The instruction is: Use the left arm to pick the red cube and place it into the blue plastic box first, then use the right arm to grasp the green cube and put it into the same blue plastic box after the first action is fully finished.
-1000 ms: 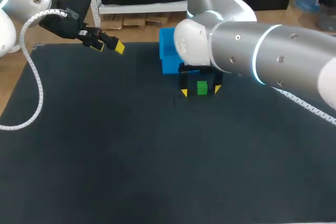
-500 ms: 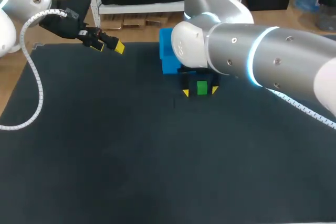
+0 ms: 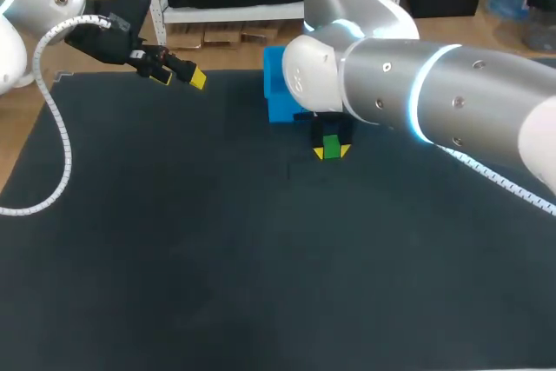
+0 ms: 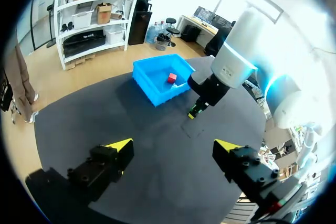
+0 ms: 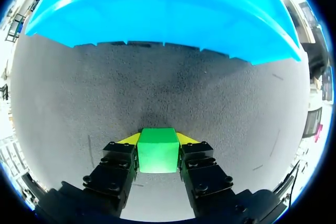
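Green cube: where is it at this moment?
In the head view the green cube is just right of centre, gripped between the fingers of the right gripper, on the near side of the blue plastic box and outside it.

Dark matte table [image 3: 217,258], pale corner mark [image 3: 61,75]

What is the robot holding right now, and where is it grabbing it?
The right tool grips the green cube, one finger on each of two opposite sides. The left tool is open and holds nothing.
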Available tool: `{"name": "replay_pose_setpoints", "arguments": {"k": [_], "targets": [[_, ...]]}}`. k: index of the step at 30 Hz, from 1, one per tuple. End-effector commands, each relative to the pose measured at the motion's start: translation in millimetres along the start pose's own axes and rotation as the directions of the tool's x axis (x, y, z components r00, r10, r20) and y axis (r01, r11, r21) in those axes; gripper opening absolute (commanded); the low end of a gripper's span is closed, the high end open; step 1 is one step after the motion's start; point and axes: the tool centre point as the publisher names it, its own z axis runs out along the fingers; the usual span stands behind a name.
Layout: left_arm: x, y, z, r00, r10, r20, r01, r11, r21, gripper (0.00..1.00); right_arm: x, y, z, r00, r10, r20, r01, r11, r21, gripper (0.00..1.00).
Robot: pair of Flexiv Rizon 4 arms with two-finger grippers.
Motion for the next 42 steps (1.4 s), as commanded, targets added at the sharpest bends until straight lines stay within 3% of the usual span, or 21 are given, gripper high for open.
{"name": "replay_pose_setpoints", "arguments": {"k": [1, 14, 42], "targets": [[1.6, 0.5, -0.4, 1.000, 0.003, 0.005, -0.003, 1.000, 0.003, 1.00, 4.7, -1.0, 6.8, 1.000, 0.004, -0.006, -0.004, 1.000, 0.006, 0.00], [1.6, 0.5, -0.4, 1.000, 0.003, 0.005, -0.003, 1.000, 0.003, 1.00, 10.4, -5.9, -15.9, 1.000, 0.003, -0.011, -0.003, 1.000, 0.004, 0.00], [1.6, 0.5, -0.4, 1.000, 0.003, 0.005, -0.003, 1.000, 0.003, 1.00, 1.7, -17.7, -87.8, 0.997, -0.050, 0.058, 0.052, 0.998, -0.026, 0.00]]}}
